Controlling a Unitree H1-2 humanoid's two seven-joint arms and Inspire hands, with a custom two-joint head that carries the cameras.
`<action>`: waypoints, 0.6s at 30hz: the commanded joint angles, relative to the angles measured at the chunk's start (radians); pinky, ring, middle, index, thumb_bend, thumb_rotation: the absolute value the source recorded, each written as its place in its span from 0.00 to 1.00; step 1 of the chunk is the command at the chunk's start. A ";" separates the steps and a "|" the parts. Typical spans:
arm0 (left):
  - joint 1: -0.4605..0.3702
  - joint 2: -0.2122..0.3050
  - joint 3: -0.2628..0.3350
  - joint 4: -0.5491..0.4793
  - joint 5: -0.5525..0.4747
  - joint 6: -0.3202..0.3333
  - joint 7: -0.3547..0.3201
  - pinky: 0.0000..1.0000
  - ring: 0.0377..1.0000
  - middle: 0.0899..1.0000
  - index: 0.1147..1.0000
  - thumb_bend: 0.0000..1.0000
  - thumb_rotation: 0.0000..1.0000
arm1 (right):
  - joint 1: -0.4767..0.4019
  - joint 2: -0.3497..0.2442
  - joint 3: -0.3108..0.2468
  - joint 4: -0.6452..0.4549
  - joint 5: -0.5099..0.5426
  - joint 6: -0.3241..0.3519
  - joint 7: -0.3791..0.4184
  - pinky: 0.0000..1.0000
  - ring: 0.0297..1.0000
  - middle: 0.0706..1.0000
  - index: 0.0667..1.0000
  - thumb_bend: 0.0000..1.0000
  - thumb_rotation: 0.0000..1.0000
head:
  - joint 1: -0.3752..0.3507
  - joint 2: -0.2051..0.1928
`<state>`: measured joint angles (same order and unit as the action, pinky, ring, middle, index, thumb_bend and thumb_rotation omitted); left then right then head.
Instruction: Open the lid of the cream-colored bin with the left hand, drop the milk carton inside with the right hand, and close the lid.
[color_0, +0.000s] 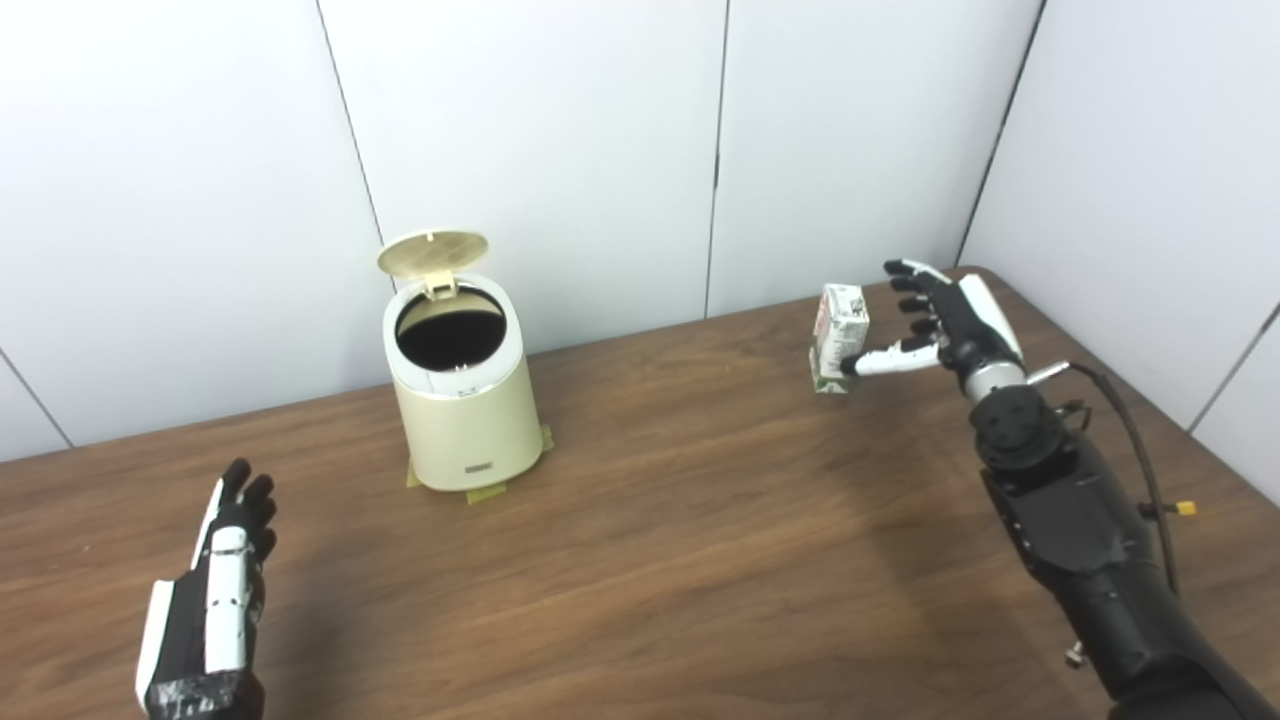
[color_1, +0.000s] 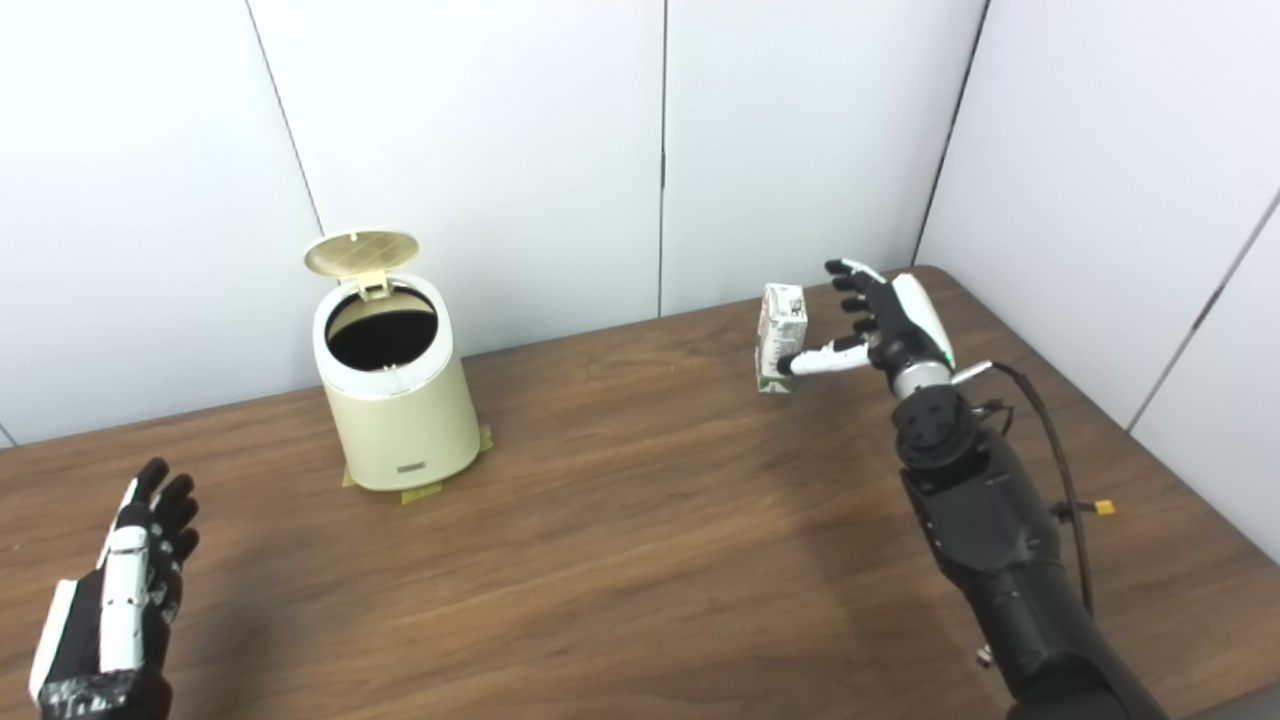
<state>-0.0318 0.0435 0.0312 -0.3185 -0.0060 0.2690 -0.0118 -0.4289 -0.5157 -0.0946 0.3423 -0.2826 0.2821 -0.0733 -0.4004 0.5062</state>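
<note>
The milk carton (color_0: 838, 338) stands upright on the desk (color_0: 680, 520), far to the right of the cream-colored bin (color_0: 462, 400) and near the desk's back right corner. It is a small white carton with green print toward its base. The right hand (color_0: 940, 325) is at the carton's right side with its fingers spread: the thumb (color_0: 885, 360) reaches across in front of the lower part of the carton, not yet touching it, while the other fingers (color_0: 908, 285) are stretched out just beside the carton's upper right edge, and whether they touch it cannot be told. The carton's base rests on the desk, and the hand has not closed around it.

The bin sits toward the back of the desk, left of centre, on patches of yellowish tape (color_0: 487, 492) that peek out around its foot. Its lid (color_0: 432, 252) is swung up and tilted back on the hinge at the rear rim, so the dark round opening (color_0: 447, 335) shows. A small dark label is on the bin's front near the bottom.

The left hand (color_0: 215, 590) hovers over the near left part of the desk, well apart from the bin and forward-left of it, fingers straight and slightly spread, holding nothing. White wall panels stand behind the bin and to the right of the carton.
</note>
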 joint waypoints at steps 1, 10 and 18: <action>-0.025 0.006 0.003 -0.041 -0.003 -0.003 -0.002 1.00 0.98 0.96 0.99 0.31 1.00 | -0.067 -0.051 0.001 0.005 -0.009 -0.062 -0.001 0.72 0.81 0.85 0.83 0.92 0.07 | -0.001 0.000; -0.022 0.006 0.001 -0.051 -0.009 0.004 -0.008 1.00 0.99 0.97 1.00 0.28 1.00 | -0.108 -0.039 0.014 0.112 -0.001 -0.107 -0.017 0.75 0.80 0.81 0.78 0.94 0.01 | 0.000 -0.003; -0.015 0.009 -0.005 -0.057 -0.007 0.013 -0.013 1.00 0.99 0.98 1.00 0.25 1.00 | -0.124 -0.019 0.015 0.116 0.005 -0.081 -0.018 0.71 0.79 0.81 0.78 0.91 0.02 | 0.003 -0.003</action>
<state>-0.0231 0.0445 0.0294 -0.3418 -0.0085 0.2956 -0.0151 -0.4939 -0.5117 -0.0702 0.4759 -0.2811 0.2241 -0.0758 -0.3973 0.5031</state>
